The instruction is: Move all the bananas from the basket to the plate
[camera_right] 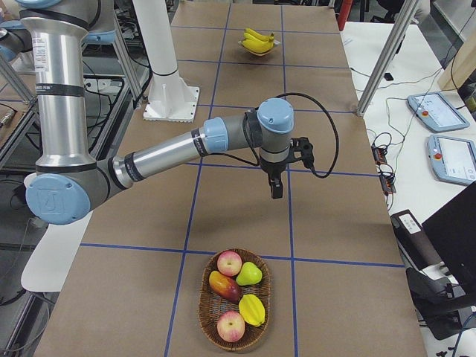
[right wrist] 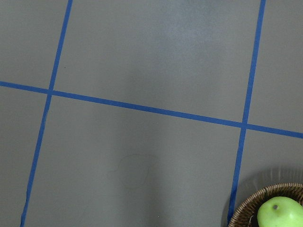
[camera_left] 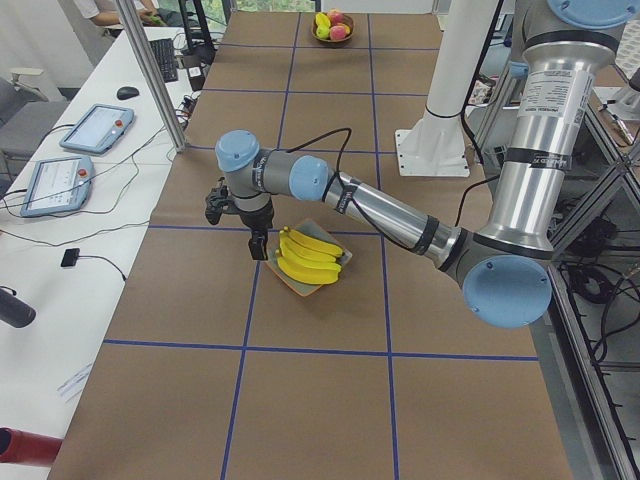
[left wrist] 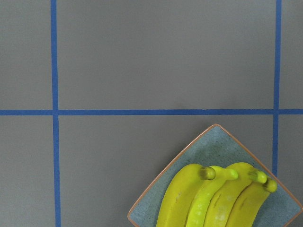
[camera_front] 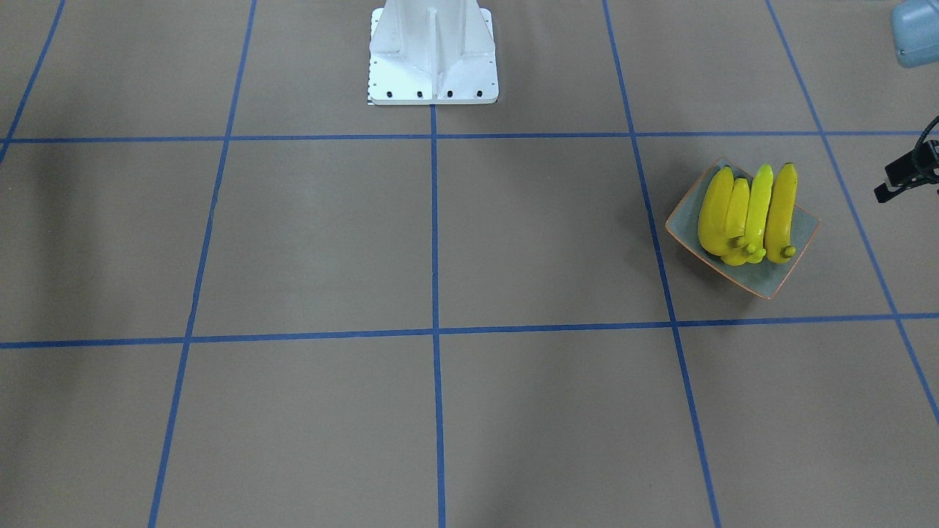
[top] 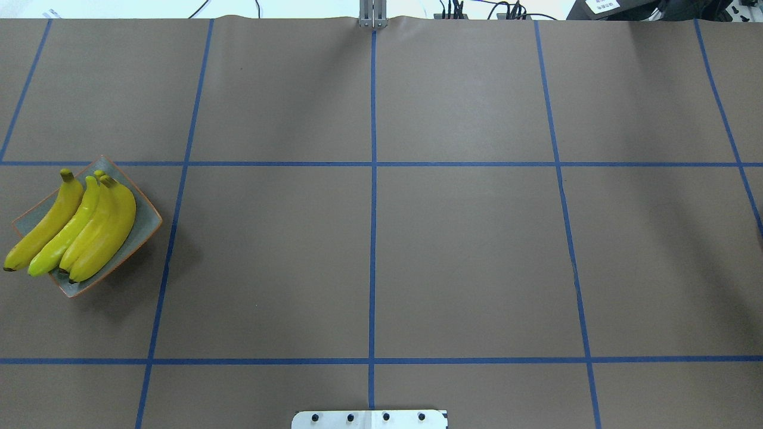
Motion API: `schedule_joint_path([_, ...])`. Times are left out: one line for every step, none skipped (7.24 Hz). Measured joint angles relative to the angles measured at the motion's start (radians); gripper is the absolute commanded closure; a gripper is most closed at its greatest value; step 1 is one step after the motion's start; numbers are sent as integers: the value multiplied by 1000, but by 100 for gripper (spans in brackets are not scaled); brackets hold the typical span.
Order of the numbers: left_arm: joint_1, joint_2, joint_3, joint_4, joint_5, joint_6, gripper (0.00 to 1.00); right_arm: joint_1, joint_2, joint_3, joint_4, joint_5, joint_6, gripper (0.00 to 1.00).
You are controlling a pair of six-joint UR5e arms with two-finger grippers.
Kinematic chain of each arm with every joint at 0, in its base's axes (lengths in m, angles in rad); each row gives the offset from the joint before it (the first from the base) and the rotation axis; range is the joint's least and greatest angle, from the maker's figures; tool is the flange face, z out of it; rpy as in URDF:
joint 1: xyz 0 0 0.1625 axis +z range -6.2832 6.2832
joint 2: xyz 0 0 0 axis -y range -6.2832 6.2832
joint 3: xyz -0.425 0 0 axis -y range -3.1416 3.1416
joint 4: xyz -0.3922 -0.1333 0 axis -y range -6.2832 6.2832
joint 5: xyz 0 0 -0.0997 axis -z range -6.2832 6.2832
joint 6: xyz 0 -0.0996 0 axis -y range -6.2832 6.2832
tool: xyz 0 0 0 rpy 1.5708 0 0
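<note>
Four bananas point(top: 71, 226) lie side by side on the square grey-green plate point(top: 148, 225), pressed close together, with their stem ends toward the operators' side and two blossom tips hanging just past the rim on the robot's side. The plate sits at the robot's left end of the brown table point(top: 465, 256), which is marked off in blue tape. The left gripper point(camera_left: 259, 254) hangs above the table near the plate, fingers pointing down and touching neither plate nor fruit. From the side it can't be told how far it is open, and nothing shows in it. Well apart, at the table's other end, stands the wicker basket point(camera_right: 205, 301) holding two apples point(camera_right: 229, 262), a green pear point(camera_right: 249, 274) and other fruit. The right gripper point(camera_right: 277, 193) hovers near it over bare table, fingers down. It too is seen only side-on, so whether it is open or closed can't be told.
</note>
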Motion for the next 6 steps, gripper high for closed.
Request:
schedule_joint_path([1,1,-5,-1,0,-1,0,-1,0,-3,1,1,1,0])
schedule_joint_path([1,1,-6,-1,-1,-1,0,-2,0,-4,1,2,1,0])
schedule_joint_path([1,2,-6,-1,-1,-1,0,-2,1,-5,1,2,1,0])
schedule_joint_path([1,0,-8,-1,-1,-2,0,-3,0,-5,1,2,1,0])
schedule_joint_path([1,0,-9,-1,-1,-4,0,-5,-1,-6,1,2,1,0])
schedule_joint_path([1,-1,-12,-1,-1,-5,0,-8,-2,-6,1,3,2,0])
